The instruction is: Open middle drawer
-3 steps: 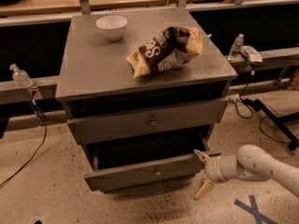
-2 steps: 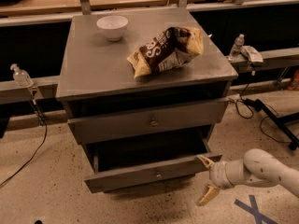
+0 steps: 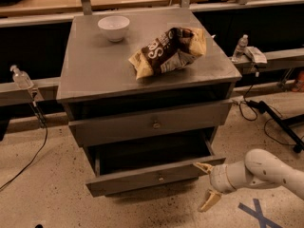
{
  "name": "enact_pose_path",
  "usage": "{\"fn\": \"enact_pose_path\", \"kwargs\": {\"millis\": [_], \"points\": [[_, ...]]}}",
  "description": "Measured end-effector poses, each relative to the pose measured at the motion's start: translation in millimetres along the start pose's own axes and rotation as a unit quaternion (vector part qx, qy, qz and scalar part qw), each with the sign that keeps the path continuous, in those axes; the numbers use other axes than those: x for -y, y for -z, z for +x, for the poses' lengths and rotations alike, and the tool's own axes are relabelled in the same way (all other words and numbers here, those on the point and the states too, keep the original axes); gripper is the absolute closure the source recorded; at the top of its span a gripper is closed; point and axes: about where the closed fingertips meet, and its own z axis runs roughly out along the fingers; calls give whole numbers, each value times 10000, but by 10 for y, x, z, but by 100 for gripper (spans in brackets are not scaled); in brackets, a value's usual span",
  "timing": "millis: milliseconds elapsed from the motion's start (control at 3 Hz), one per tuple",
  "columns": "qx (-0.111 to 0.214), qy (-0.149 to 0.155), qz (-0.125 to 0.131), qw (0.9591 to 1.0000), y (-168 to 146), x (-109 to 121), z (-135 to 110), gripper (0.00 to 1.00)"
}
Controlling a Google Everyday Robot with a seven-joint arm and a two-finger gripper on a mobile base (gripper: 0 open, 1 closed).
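The middle drawer (image 3: 133,181) is pulled out below the upper drawer (image 3: 118,127), and the claw (image 3: 206,184), its fingers apart and holding nothing, hangs just beside its right corner, so a careless sideways move could knock the front and push it shut.

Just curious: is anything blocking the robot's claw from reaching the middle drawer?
Nothing visible does. The gripper hangs open right beside the front corner of the middle drawer, which is already pulled out.
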Motion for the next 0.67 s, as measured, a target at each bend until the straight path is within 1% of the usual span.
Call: {"fn": "enact_pose_path", "kwargs": {"millis": [333,667], "points": [[-78,388,84,9992,102,53,-253,9],[-226,622,112,9977,108,191,-411,11]]}}
